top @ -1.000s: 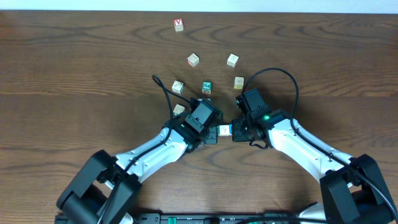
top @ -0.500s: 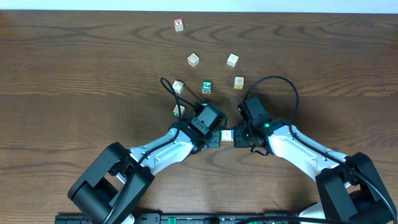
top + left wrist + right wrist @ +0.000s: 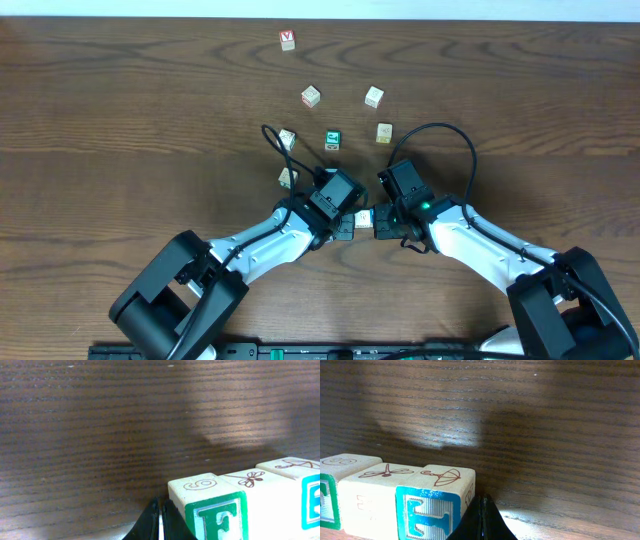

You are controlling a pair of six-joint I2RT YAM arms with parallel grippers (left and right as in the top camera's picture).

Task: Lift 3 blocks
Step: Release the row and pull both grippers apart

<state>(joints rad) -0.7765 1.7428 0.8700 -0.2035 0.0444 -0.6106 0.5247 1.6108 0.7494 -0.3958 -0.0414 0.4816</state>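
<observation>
From overhead only the cream block (image 3: pixel 363 217) showed; its neighbours lay hidden under the left gripper (image 3: pixel 347 221) and right gripper (image 3: pixel 379 220). In the left wrist view, the blue block (image 3: pixel 311 505) beside it was cut by the frame edge.

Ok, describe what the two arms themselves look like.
Left arm and right arm: white links, black joints and wrist housings. A thin black cable loops off each wrist. The right wrist carries a small green light. Fingers are black.
</observation>
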